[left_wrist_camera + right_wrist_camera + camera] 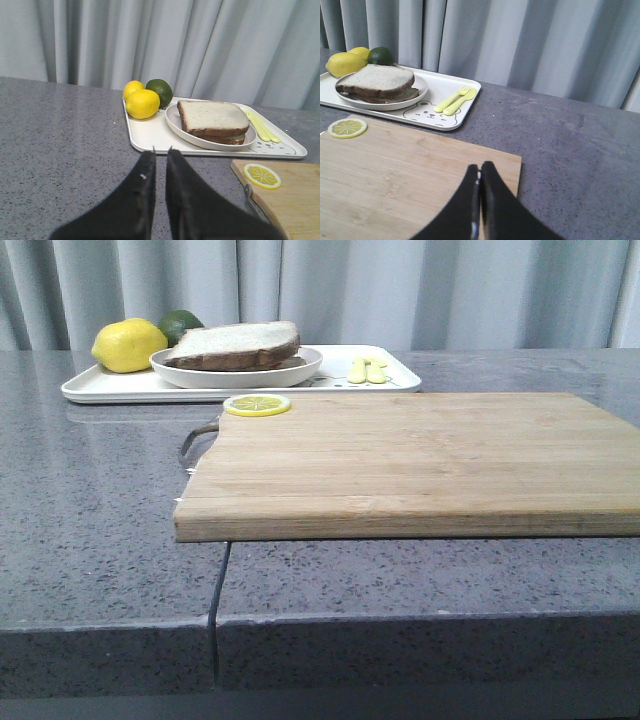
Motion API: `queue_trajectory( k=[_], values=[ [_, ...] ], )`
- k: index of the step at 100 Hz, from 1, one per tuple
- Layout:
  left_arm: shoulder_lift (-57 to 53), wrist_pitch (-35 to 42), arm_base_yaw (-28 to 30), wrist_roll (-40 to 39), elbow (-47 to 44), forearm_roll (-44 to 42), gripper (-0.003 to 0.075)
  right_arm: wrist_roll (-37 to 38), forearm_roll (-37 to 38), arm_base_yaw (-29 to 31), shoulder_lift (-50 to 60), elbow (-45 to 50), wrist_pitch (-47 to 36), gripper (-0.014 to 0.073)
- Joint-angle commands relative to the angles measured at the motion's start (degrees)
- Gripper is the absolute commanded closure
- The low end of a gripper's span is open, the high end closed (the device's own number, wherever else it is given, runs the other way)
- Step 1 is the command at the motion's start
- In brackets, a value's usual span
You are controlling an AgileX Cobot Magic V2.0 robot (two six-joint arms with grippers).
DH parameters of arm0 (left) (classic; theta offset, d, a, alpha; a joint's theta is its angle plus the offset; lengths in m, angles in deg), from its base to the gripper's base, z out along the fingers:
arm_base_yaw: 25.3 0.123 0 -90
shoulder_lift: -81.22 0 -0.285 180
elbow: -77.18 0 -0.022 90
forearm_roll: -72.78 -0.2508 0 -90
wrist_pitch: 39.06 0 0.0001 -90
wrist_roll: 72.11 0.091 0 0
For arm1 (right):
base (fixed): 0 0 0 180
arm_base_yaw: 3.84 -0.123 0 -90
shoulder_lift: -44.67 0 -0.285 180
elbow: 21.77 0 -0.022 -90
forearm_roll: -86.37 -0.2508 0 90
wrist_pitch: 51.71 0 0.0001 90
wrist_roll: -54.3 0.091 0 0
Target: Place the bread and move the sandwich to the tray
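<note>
The white tray lies at the back left of the grey table. On it stands the round white plate with the sandwich. The thick bread lies on top of a lower brown-crusted slice; no egg shows. The bread also shows in the left wrist view and the right wrist view. My left gripper is shut and empty, over bare table just short of the tray's rim. My right gripper is shut and empty above the cutting board's far right corner. Neither gripper shows in the front view.
A wooden cutting board fills the middle, with a lemon slice on its back left corner. Two lemons and a lime sit at the tray's left end, yellow cutlery at its right. Grey curtain behind.
</note>
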Motion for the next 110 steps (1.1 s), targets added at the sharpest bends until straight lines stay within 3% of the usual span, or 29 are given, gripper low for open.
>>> queue_trajectory(
  k=[1, 79, 92, 110],
  values=[
    [0.2, 3.9, -0.5, 0.0, 1.6, 0.6, 0.0739, -0.5, 0.7, 0.3, -0.2, -1.4, -4.6, 0.0708],
    [0.2, 4.7, -0.5, 0.0, 0.8, 0.4, 0.0739, -0.5, 0.7, 0.3, -0.2, -1.4, -4.5, 0.071],
    [-1.3, 4.3, -0.1, 0.0, -1.6, -9.7, 0.0739, -0.5, 0.7, 0.3, -0.2, -1.4, -4.5, 0.071],
    [-8.0, 4.1, 2.2, -2.6, -7.1, -15.5, 0.0739, -0.5, 0.7, 0.3, -0.2, -1.4, -4.5, 0.071]
  ],
)
